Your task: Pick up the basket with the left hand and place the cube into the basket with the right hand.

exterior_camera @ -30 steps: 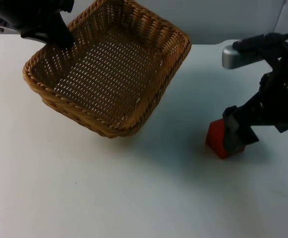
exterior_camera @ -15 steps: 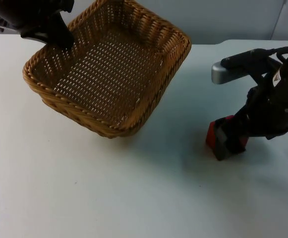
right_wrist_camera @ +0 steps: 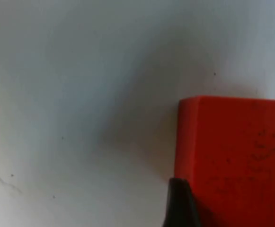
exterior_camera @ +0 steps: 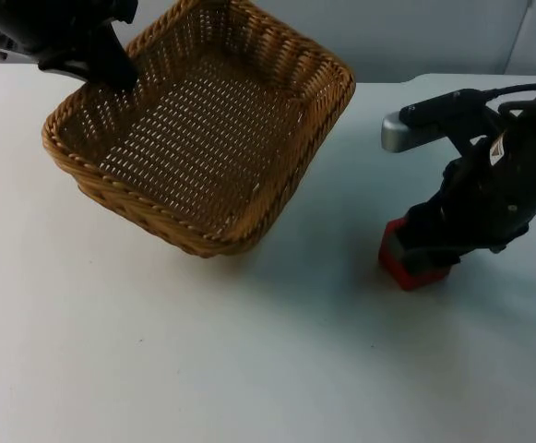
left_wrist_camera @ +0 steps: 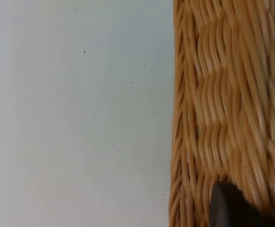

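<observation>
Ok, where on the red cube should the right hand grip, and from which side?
From above, fingers closing on two opposite flat side faces of the red cube. It sits flat on the white table with bare table around it, and the right hand is already over it. The basket is well off to one side.

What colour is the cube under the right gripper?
Red. The cube shows best in the right wrist view.

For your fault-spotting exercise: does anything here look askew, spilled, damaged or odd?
Only the wicker basket is askew: the left gripper holds it by its far rim, tilted, near edge low. The right gripper is down over the red cube on the white table. Nothing is spilled or damaged.
</observation>
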